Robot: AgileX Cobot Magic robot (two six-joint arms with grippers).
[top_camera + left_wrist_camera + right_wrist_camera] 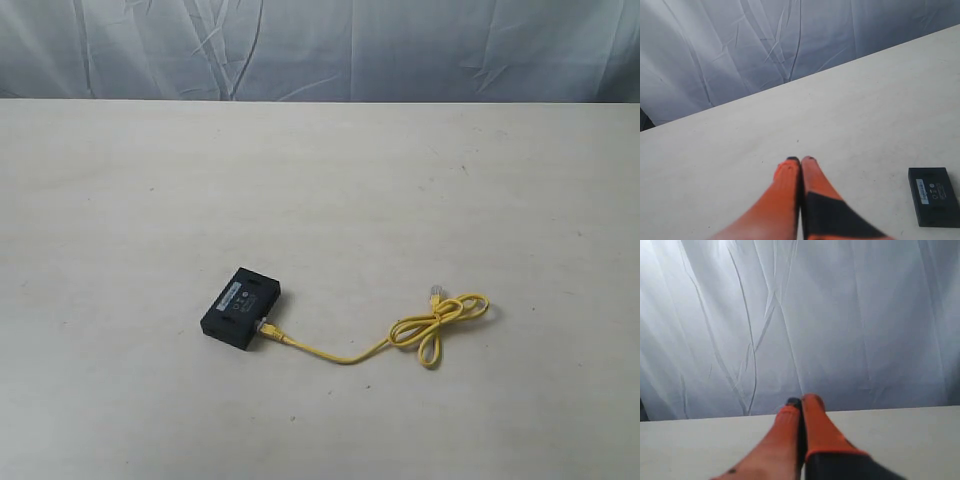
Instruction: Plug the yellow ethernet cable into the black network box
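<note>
The black network box (240, 306) lies flat on the pale table, its pale label strip facing up. One clear plug of the yellow ethernet cable (345, 355) sits in the box's side port. The cable runs right into a loose loop (440, 320), and its free plug (436, 293) rests on the table. Neither arm shows in the exterior view. My left gripper (800, 160) is shut and empty above bare table, with the box (934, 196) well off to one side. My right gripper (802, 401) is shut and empty, pointing toward the backdrop.
A wrinkled grey-white cloth (320, 45) hangs behind the table's far edge (320, 100). The wide pale tabletop (150, 200) carries only the box and the cable.
</note>
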